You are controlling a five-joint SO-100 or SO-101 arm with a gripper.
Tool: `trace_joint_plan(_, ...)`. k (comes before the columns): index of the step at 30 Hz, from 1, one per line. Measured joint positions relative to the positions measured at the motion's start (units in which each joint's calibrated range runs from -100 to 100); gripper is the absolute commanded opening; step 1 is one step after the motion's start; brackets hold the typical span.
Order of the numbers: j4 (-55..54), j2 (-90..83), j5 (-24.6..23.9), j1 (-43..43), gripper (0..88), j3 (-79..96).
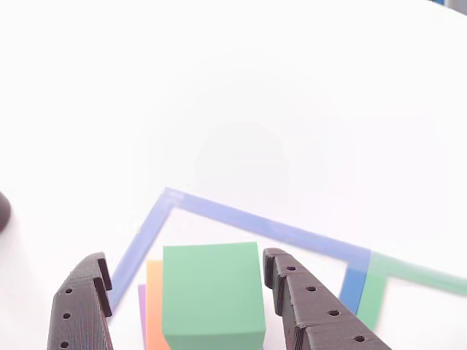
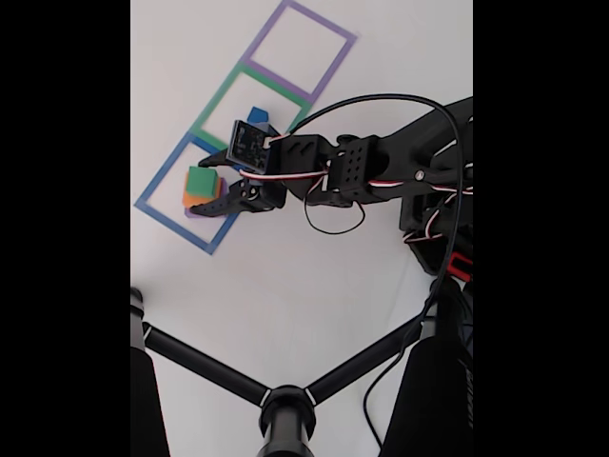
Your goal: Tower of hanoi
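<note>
Now the gripper is open, one finger on each side of the green block, not squeezing yet. Green sits on orange and purple. The blue cube waits in the next square, so most moves are probably left.

Matte green block upright between the open fingers of my pincer, stacked on orange block, purple block beneath, blue cube apart beyond my pincer.

White tabletop, brightly and evenly lit. Black tripod-like stand at its near edge in the fixed view; coloured square outlines lie beyond it.
</note>
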Motion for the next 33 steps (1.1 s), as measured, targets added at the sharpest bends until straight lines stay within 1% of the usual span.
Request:
trace_joint_plan(5, 7.62, -2.11, 0.0, 0.0, 22.3, -5.05)
trace_joint_plan(9, 19.18, -7.18, 0.0, 0.0, 19.7, -10.88)
trace_joint_plan(16, 49.28, -19.08, 0.0, 2.37, 12.5, -23.06)
trace_joint_plan(20, 67.5, -22.79, 0.0, 3.85, 2.3, -33.07)
trace_joint_plan(23, 82.42, -23.22, 0.0, 5.57, 0.2, -44.04)
trace_joint_plan(26, 96.31, -23.3, 0.0, 8.02, 0.2, -54.92)
trace_joint_plan(29, 105.06, -23.3, 0.0, 9.66, 0.2, -63.53)
trace_joint_plan(33, 112.04, -22.96, 0.0, 14.16, 0.2, -71.37)
